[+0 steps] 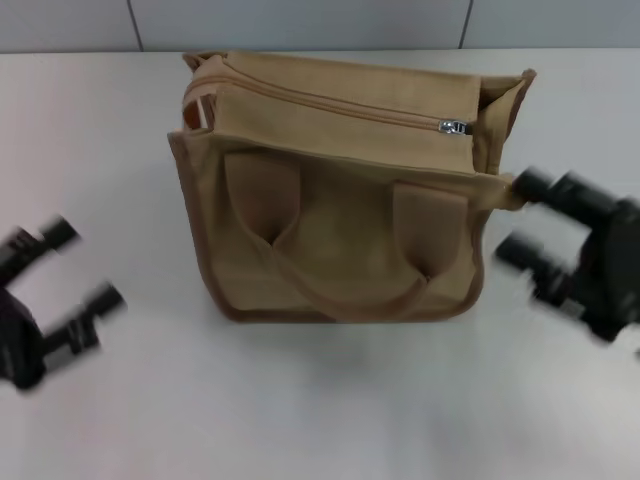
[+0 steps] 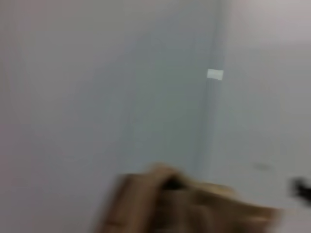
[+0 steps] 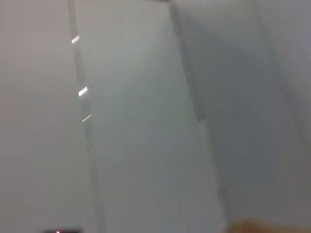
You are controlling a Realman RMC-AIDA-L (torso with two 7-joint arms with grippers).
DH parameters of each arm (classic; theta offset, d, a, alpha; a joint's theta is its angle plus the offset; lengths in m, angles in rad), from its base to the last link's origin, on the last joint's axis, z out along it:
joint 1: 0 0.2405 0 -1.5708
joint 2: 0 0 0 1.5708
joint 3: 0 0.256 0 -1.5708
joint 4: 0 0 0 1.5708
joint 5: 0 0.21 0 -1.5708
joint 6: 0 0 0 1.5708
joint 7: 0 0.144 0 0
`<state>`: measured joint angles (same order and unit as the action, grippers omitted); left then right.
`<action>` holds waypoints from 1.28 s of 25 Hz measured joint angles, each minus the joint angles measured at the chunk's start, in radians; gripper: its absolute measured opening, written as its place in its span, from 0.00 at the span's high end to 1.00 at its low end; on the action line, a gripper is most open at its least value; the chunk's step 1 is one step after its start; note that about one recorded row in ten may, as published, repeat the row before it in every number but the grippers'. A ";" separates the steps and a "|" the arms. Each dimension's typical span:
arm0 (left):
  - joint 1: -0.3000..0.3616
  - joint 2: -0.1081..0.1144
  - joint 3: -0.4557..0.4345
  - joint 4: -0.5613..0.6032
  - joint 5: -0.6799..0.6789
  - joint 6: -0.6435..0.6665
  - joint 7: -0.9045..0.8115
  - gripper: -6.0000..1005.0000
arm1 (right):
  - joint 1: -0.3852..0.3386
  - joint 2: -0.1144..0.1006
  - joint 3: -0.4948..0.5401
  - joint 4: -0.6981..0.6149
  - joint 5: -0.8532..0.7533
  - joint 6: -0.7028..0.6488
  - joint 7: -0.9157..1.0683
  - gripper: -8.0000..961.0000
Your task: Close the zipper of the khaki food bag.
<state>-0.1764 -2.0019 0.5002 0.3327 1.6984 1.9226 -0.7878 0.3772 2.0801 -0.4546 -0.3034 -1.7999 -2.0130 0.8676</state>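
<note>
Right tool (image 1: pixel 518 217), prongs apart, is beside your khaki food bag (image 1: pixel 340 230); left tool (image 1: pixel 85 265), also apart, is moving near the counter's (image 1: pixel 320 400) left edge.

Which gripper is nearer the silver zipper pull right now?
The right. The right gripper is open beside the khaki food bag, just below the zipper pull. The left gripper, also open, is clear of the bag's opposite side.
</note>
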 joint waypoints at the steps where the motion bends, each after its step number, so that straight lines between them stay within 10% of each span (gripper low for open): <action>1: -0.002 0.006 0.023 0.006 0.019 0.028 -0.001 0.17 | 0.008 0.000 -0.035 -0.004 -0.013 0.005 -0.012 0.32; 9: -0.068 -0.018 0.166 0.089 0.223 0.028 -0.003 0.17 | 0.076 0.005 -0.316 0.005 -0.082 0.160 -0.054 0.30; 32: -0.090 -0.041 0.164 0.095 0.303 -0.003 -0.002 0.17 | 0.096 0.009 -0.341 0.086 -0.070 0.203 -0.120 0.25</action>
<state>-0.2662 -2.0433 0.6638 0.4280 2.0012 1.9195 -0.7893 0.4733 2.0893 -0.7952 -0.2176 -1.8698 -1.8099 0.7479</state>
